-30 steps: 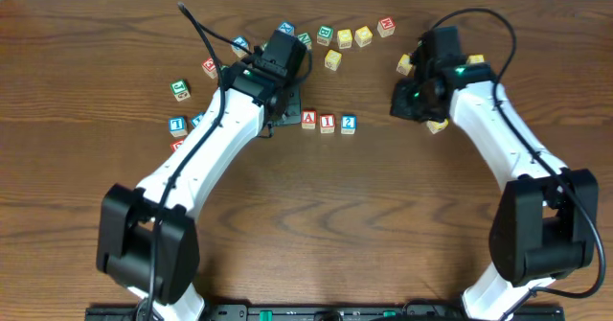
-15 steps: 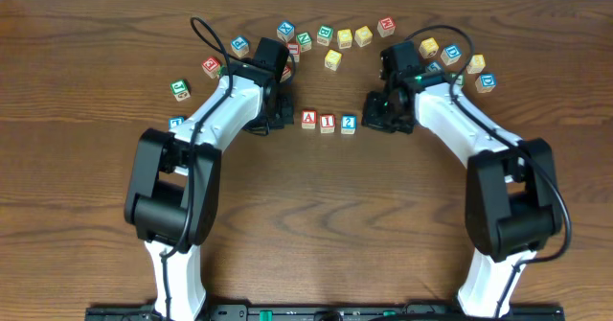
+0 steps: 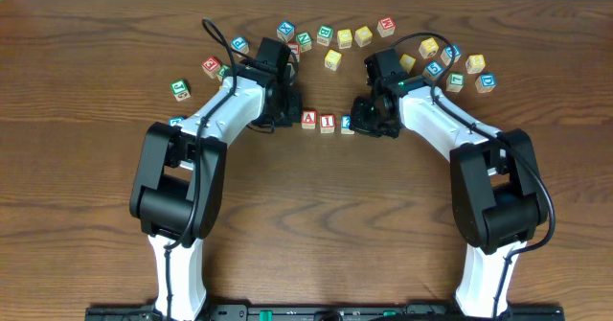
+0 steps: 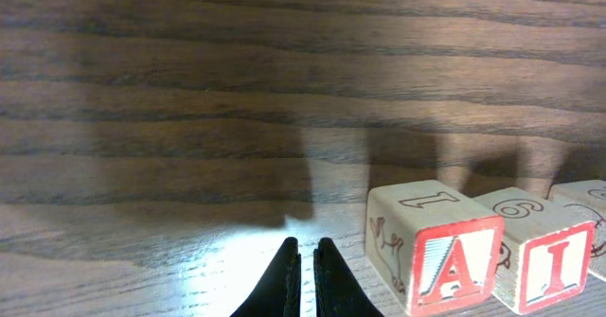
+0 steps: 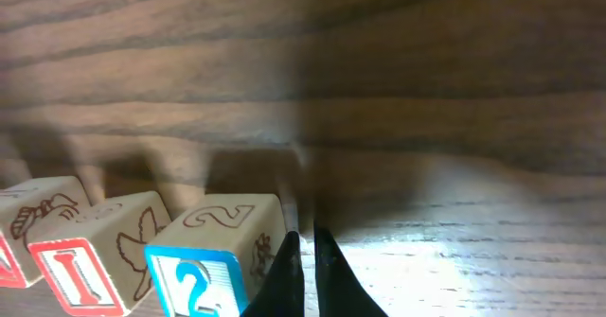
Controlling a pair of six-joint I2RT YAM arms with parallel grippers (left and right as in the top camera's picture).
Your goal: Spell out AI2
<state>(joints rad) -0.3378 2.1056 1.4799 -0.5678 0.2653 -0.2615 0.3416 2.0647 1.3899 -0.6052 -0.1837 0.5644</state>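
Three wooden blocks stand in a row on the table: a red A [image 3: 308,119], a red I [image 3: 328,123] and a blue 2 [image 3: 347,124]. My left gripper [image 3: 289,118] is shut and empty, its tips low on the table just left of the A [image 4: 445,255]. The left wrist view also shows the I [image 4: 547,251]. My right gripper [image 3: 363,125] is shut and empty, its tips [image 5: 306,246] against the right side of the 2 [image 5: 218,255]. The I [image 5: 104,251] and the A [image 5: 24,224] sit beyond it.
Several loose letter blocks lie in an arc at the back, from a green one [image 3: 180,89] on the left, past a yellow one [image 3: 332,59], to a blue one [image 3: 487,81] on the right. Both arms reach in from the front edge.
My right gripper has moved left and down to the right side of the 2 block. My left gripper has shifted slightly right toward the A. The three blocks stay in place.
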